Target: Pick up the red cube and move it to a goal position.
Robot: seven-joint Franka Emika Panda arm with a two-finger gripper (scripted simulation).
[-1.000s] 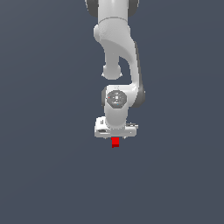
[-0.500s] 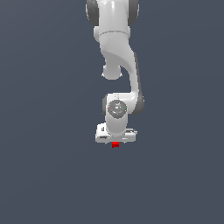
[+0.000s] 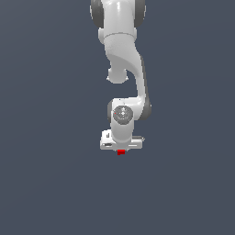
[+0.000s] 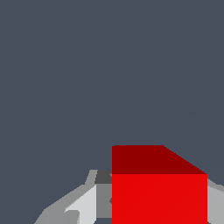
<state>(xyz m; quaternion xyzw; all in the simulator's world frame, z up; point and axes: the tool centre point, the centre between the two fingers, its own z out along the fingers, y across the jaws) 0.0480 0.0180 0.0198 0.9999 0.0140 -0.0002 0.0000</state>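
The red cube [image 3: 121, 152] sits directly beneath the white pincer [image 3: 120, 149], showing only as a small red sliver below the pincer's body in the exterior view. In the wrist view the red cube [image 4: 159, 188] fills the near field between the grey fingers [image 4: 83, 205], one finger to each side of it, with one lit face and one darker face exposed. The cube has no long axis; its faces appear square to the fingers.

Relation governing the next move: the cube lies in line with the pincer's centre, between the fingers, not off to either side. No sideways correction appears needed.

Pincer state: the fingers stand close against the cube's sides, and the cube is far narrower than the pincer body. Whether the pads actually press the cube, or merely flank it with a slight gap, cannot be told from these views. Whether the cube rests on the worktop [image 3: 55, 183] or is lifted clear of it also cannot be told; the grey surface is uniform and no shadow shows.

The arm [image 3: 124, 55] hangs from the top of the exterior view, wrist pointing down. No goal marker is visible in either view.

Judgement: the task stands at the grasp stage; carrying to the goal is not yet done.
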